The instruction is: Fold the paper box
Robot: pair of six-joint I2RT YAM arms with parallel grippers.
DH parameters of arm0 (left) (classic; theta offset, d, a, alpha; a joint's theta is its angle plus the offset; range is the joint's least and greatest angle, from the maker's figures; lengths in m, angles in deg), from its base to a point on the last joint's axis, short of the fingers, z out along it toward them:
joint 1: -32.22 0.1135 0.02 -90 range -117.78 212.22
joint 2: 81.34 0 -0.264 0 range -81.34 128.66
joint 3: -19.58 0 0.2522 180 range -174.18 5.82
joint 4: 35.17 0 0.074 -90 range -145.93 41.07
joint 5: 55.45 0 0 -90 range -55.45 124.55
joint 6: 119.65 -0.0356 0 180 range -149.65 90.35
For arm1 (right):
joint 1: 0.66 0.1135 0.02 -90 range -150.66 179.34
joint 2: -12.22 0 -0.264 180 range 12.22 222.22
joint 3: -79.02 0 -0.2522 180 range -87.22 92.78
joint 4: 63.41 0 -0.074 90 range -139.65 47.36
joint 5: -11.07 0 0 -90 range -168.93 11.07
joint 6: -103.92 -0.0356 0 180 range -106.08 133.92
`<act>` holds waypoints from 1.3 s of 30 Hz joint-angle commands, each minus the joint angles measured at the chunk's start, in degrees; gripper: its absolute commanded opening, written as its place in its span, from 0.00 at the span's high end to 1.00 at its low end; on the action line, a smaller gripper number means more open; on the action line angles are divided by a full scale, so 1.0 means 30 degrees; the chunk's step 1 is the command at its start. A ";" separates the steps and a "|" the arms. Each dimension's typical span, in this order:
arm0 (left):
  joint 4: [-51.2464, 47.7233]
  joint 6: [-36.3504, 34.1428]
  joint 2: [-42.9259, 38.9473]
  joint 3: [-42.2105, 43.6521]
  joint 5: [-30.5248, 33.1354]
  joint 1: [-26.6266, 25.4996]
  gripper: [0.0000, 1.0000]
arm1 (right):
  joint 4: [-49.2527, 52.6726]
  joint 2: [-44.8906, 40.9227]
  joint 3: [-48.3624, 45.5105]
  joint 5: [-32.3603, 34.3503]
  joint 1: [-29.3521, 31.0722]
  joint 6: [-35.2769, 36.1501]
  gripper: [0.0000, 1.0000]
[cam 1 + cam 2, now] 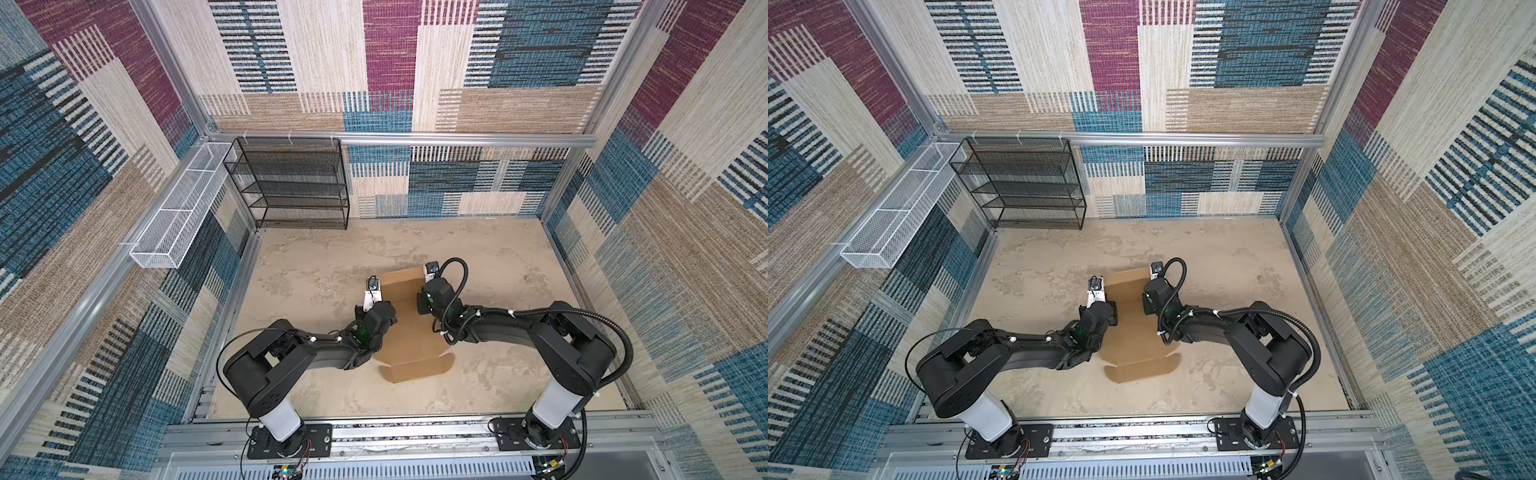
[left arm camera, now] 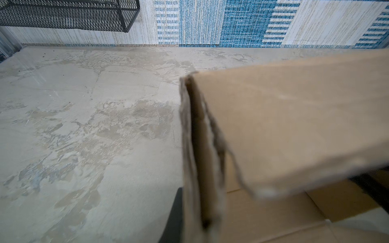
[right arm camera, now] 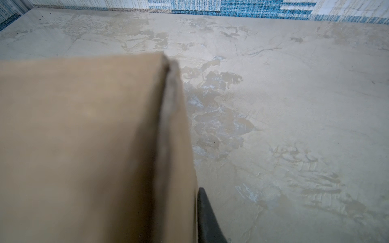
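Observation:
The paper box (image 1: 409, 332) (image 1: 1133, 332) is brown cardboard lying partly folded in the middle of the table, its lid flap (image 1: 415, 370) flat toward the front. The far panel (image 1: 401, 278) and both side walls stand up. My left gripper (image 1: 380, 311) (image 2: 195, 231) points forward at the left side wall (image 2: 202, 147) and is shut on it, with one dark finger (image 2: 174, 216) showing outside. My right gripper (image 1: 428, 299) (image 3: 185, 227) is shut on the right side wall (image 3: 172, 136). Its outer finger (image 3: 207, 218) lies flush against the cardboard; the inner one is hidden.
A black mesh shelf (image 1: 291, 183) hangs on the back wall at the left, with a white wire basket (image 1: 178, 208) on the left wall. Bare mottled tabletop (image 1: 311, 291) surrounds the box. An aluminium rail (image 1: 415, 432) carrying both arm bases runs along the front edge.

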State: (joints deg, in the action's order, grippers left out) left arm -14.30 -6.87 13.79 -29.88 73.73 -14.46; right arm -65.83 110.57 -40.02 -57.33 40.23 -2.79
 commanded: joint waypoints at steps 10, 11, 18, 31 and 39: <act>-0.3565 0.0709 -0.0202 -0.0242 -0.0297 -0.0057 1.00 | 0.0031 -0.1133 -0.0060 -0.0620 0.0021 -0.0634 0.67; -0.3695 0.0767 -0.0232 -0.0257 -0.0265 -0.0057 1.00 | 0.0110 -0.1196 -0.0060 -0.0659 0.0025 -0.0641 0.67; -0.4159 0.0988 -0.0427 -0.0301 -0.0205 -0.0057 1.00 | -0.0037 -0.0973 -0.0414 -0.1070 0.0024 -0.1076 0.69; -0.4241 0.0674 -0.0412 -0.0373 -0.0257 -0.0057 1.00 | -0.1022 -0.0175 -0.0506 -0.1097 0.0025 -0.1258 0.77; -0.4535 0.0668 -0.0306 -0.0739 -0.0140 -0.0057 0.94 | -0.0707 -0.0116 -0.0148 -0.1143 0.0010 -0.1198 0.82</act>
State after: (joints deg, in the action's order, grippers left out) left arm -21.80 -4.37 12.32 -31.91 74.91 -14.65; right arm -66.84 110.13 -41.00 -60.74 40.25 -6.53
